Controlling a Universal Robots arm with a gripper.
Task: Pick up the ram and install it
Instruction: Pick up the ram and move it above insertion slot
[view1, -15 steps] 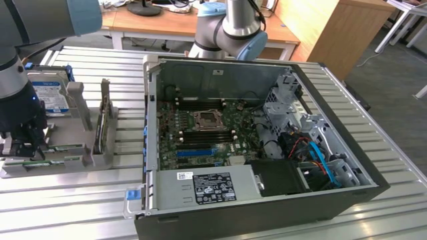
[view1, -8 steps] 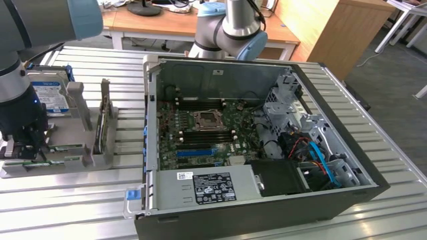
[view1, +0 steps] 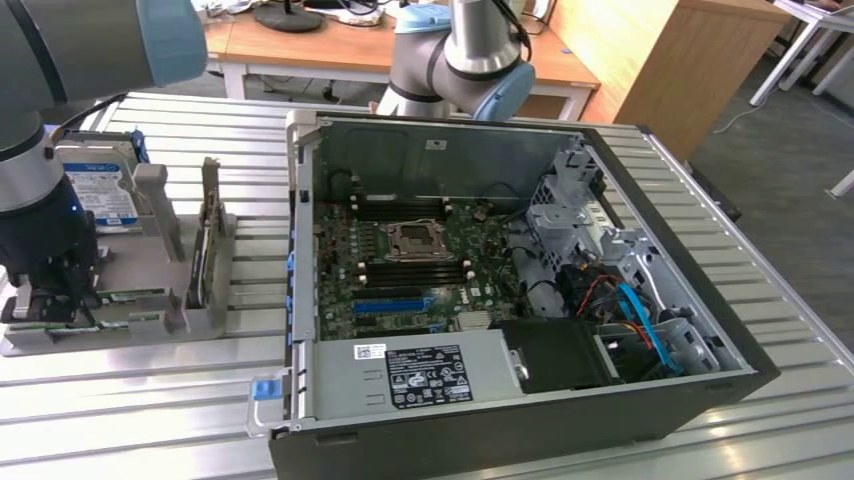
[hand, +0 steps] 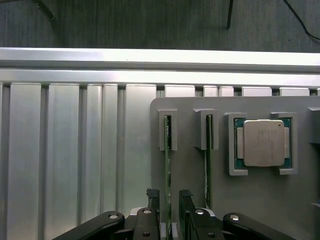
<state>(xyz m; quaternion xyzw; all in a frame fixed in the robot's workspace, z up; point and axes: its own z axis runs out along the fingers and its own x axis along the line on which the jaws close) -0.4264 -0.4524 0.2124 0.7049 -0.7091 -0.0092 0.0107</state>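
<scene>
The gripper (hand: 169, 194) stood over the grey holder (hand: 190, 165) with its jaws open, one on each side of the ram (hand: 167, 160) and not quite touching it. The ram stood on its edge between them in its slot in the holder. A second stick (hand: 207, 160) stood just outside one jaw.

Arm (view1: 30, 170) enters at exterior view's left, wrist turned straight down. A second arm (view1: 461, 50) rises at rear centre. End effector (hand: 169, 202) jaws parted; both dark fingers (hand: 187, 200) parallel, clear gap between.
</scene>
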